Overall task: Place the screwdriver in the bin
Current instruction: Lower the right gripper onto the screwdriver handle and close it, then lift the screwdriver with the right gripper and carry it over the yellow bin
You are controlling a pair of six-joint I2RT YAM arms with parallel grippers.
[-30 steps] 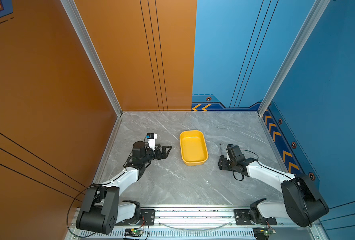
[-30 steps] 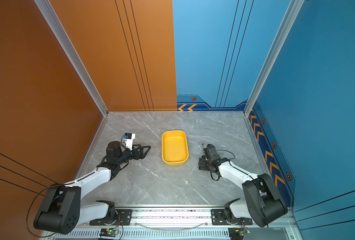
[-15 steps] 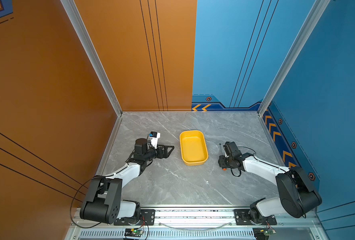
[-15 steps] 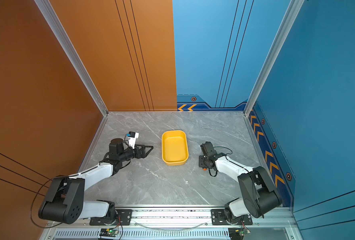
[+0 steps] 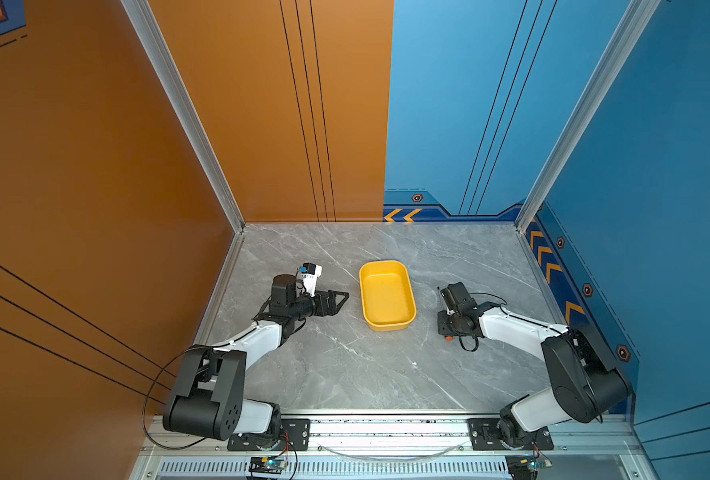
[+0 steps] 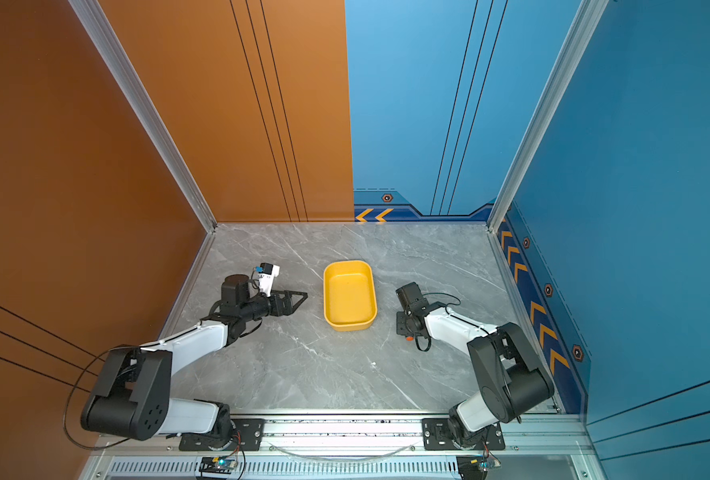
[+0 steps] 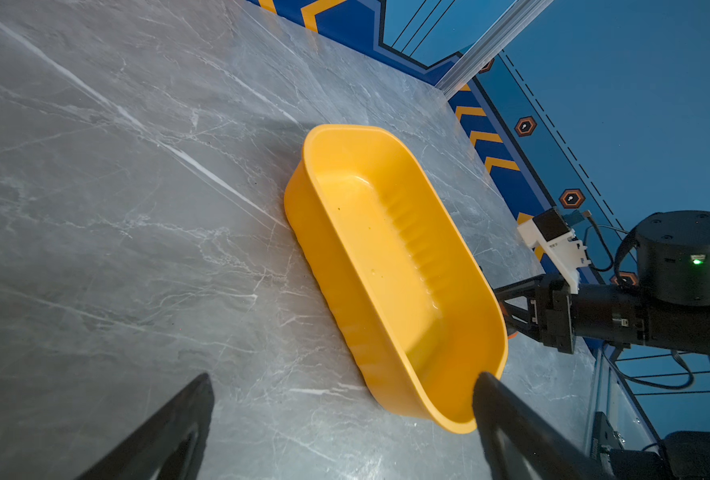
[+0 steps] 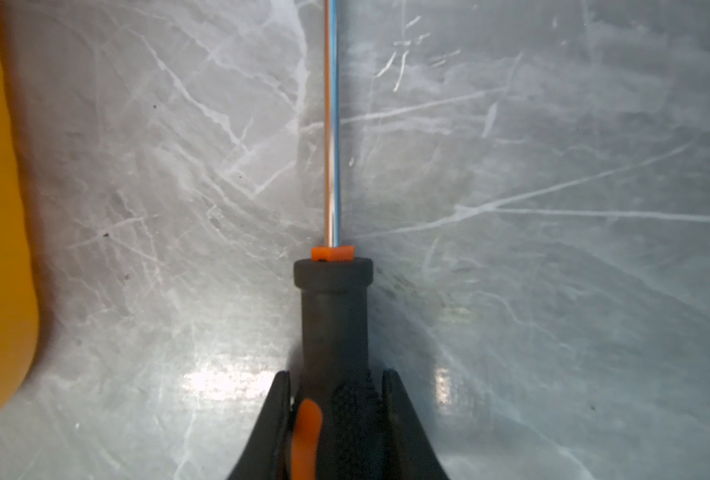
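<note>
Fingers (image 8: 401, 419) of our right gripper (image 8: 336, 399) are clamped on the black-and-orange handle of the screwdriver (image 8: 332, 316), which lies on the marble tabletop (image 8: 553, 249) just beside the yellow bin (image 5: 388, 325), outside it; our left gripper (image 5: 338, 298) is empty, jaws apart, across the bin. We judge the grasp made and the lift next: raise the tool above the low wall, carry it over lengthwise, then release.

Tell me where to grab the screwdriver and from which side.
Take the screwdriver by its thick black-and-orange handle, from above, one jaw on each side: it lies flat on the table, and the shaft is too thin for a sure hold. The right pincer is shut on just that part.
</note>
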